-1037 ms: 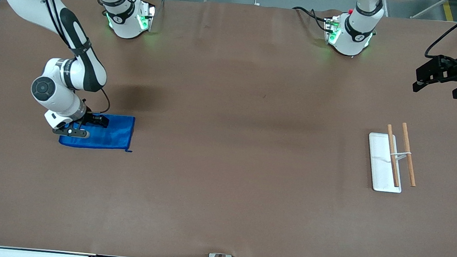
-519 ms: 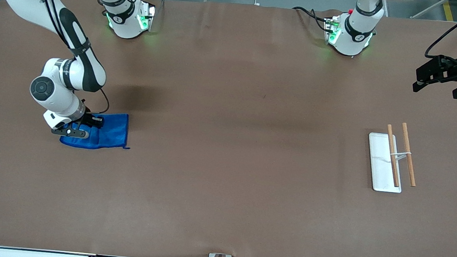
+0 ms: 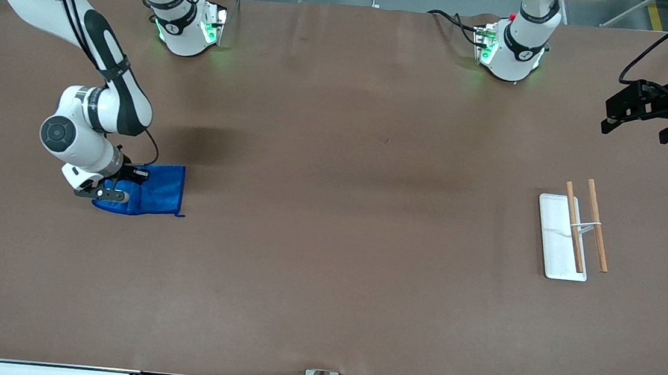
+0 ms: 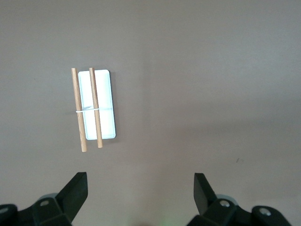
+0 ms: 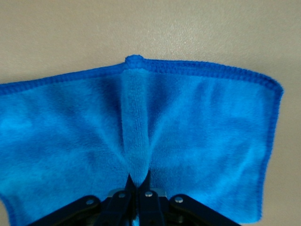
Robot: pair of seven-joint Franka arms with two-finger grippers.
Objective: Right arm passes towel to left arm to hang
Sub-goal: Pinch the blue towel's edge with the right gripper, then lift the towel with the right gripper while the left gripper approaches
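1. Brown covering is spread over the whole table; grey floor is seen along the top edge of the front view, and both arm bases are lit green there.
2. A white rack tray is set at the right of the front frame, toward the left arm's end of the table, with two wooden rods carried above it; nothing is placed between it and the towel.
3. The towel is found at the left of the front frame, toward the right arm's end, bunched at one end under the right gripper.
4. In the right wrist view, a raised ridge of towel is pinched between the clenched jaws of the right gripper; this fold is hidden by the wrist in the front view.
5. The left gripper is held over bare table at the upper right of the front frame, waiting.
6. In the left wrist view, the left gripper is shown with jaws spread wide and nothing between them, the tray below.
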